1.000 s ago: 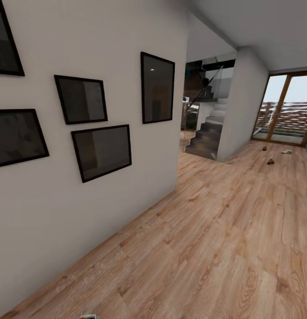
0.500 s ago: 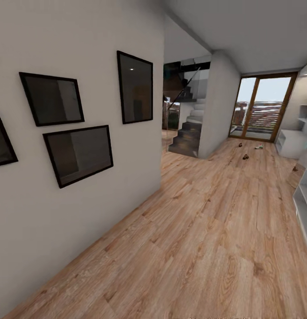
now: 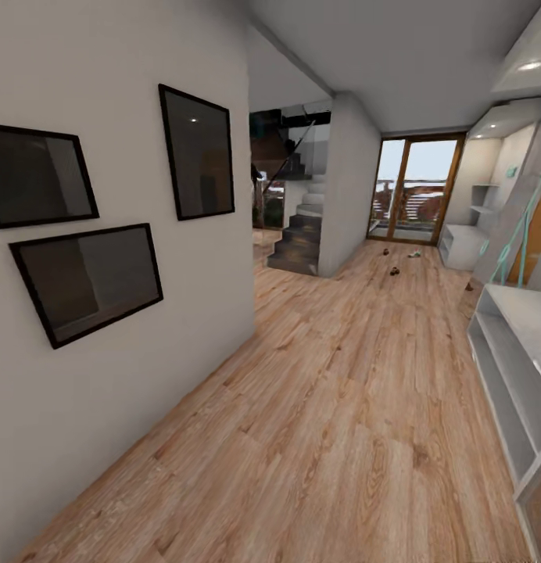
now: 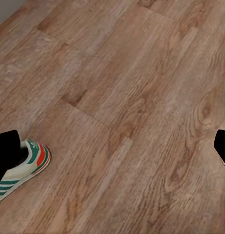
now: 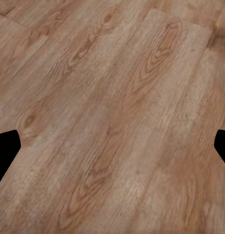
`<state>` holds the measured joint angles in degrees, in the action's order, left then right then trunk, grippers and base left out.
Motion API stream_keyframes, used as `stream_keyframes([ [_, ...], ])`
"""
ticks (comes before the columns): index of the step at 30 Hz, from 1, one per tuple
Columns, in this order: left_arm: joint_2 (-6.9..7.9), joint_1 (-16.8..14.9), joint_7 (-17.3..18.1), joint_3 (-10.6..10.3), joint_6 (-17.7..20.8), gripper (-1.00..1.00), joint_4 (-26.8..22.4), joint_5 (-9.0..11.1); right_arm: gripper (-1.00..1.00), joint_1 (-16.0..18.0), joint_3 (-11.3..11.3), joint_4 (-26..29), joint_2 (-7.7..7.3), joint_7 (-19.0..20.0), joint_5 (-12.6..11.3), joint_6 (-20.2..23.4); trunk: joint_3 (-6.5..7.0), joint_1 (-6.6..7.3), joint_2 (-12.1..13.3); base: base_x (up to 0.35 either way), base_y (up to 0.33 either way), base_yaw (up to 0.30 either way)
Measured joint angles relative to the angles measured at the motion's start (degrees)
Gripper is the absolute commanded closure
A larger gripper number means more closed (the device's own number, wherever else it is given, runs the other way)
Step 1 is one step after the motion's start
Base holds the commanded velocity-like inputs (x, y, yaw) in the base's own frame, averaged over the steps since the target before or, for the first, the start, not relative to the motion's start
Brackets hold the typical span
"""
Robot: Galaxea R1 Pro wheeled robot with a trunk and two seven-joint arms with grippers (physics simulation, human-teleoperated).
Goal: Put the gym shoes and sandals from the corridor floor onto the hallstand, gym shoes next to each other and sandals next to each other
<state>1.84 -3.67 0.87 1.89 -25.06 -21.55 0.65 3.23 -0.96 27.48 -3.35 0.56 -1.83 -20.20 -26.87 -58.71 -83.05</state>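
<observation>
Wood-plank corridor floor [image 3: 356,407], one gym shoe [image 4: 22,168] lying on it beside a left gripper [image 4: 112,148] fingertip, jaws spread wide and holding nothing, right gripper [image 5: 112,151] equally wide and empty over bare planks, hallstand [image 3: 509,344] along the right wall, small distant shoes [image 3: 394,271] near the glass door [image 3: 415,191]

On the wall hang three frames [image 3: 196,152], [image 3: 37,175], [image 3: 87,280]. Far down the floor [image 3: 341,407] lie four small things, too small to name: [image 3: 385,252], [image 3: 394,271], [image 3: 413,254], [image 3: 469,287]. One shoe [image 4: 22,168] shows in the left wrist view.
</observation>
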Motion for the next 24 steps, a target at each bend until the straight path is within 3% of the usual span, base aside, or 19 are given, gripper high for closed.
stream_keyframes([
  [24, 0.01, 0.00, 0.01, -0.02, 0.00, -1.00, 0.01, 0.00, -1.00, 0.00, 0.07, -0.02, 0.00, 0.02, 0.00, 0.00, -0.21, 0.01, 0.00, 0.326, 0.000, -0.267],
])
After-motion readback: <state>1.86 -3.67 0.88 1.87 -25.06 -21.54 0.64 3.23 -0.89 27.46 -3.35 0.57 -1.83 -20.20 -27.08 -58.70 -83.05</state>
